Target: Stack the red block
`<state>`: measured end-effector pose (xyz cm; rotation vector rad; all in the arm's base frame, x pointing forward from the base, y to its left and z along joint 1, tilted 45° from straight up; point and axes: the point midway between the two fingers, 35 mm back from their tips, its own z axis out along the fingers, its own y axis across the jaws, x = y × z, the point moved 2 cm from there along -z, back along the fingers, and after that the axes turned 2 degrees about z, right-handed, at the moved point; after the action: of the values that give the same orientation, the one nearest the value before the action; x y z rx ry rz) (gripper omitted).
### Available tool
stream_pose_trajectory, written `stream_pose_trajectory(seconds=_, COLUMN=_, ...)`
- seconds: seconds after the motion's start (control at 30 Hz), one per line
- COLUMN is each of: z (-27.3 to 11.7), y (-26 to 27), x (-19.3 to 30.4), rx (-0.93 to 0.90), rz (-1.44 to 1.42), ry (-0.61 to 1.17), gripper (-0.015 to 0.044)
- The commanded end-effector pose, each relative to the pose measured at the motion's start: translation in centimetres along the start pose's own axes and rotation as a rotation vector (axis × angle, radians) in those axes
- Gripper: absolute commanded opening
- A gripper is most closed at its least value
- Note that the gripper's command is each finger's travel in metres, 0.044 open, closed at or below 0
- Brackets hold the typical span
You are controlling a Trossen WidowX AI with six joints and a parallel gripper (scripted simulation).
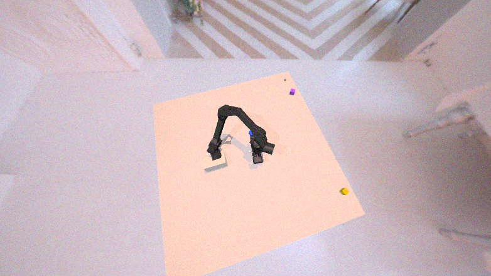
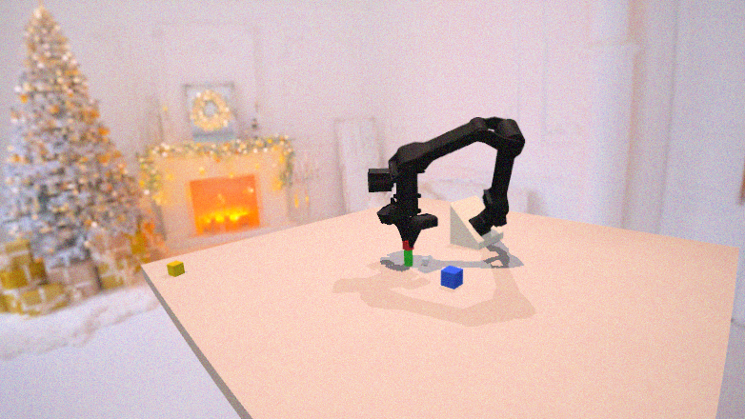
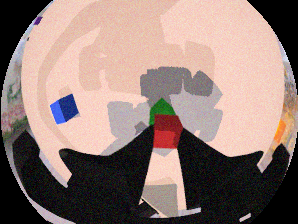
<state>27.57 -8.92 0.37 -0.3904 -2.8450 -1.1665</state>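
The gripper [image 2: 408,240] pointed straight down and was closed on the red block [image 2: 407,245], keeping it level for the placing. The block sat directly over the green tower [image 2: 408,257], touching its top or just above it; I could not tell which. The blue cube [image 2: 451,276] lay near, to the right, apart from the tower, so it did not disturb the stacking.

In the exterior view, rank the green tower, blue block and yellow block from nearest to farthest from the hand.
1. Green tower: directly under the hand, which is shut on the red block.
2. Blue block: on the table, to the right of the tower in this view.
3. Yellow block: far left, near the table's corner.
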Motion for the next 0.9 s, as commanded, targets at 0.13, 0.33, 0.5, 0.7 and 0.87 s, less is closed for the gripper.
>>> stream_pose_trajectory(seconds=0.13, z=-0.02, y=-0.01, x=0.0, rx=0.0, rz=0.001, ry=0.0, gripper=0.0079)
stream_pose_trajectory(seconds=0.33, z=-0.02, y=-0.01, x=0.0, rx=0.0, rz=0.001, ry=0.0, gripper=0.0236)
stream_pose_trajectory(seconds=0.5, z=-0.02, y=-0.01, x=0.0, rx=0.0, rz=0.001, ry=0.0, gripper=0.0368)
stream_pose_trajectory(seconds=0.7, z=-0.02, y=-0.01, x=0.0, rx=0.0, rz=0.001, ry=0.0, gripper=0.044)
stream_pose_trajectory(seconds=0.87, z=-0.02, y=-0.01, x=0.0, rx=0.0, rz=0.001, ry=0.0, gripper=0.044)
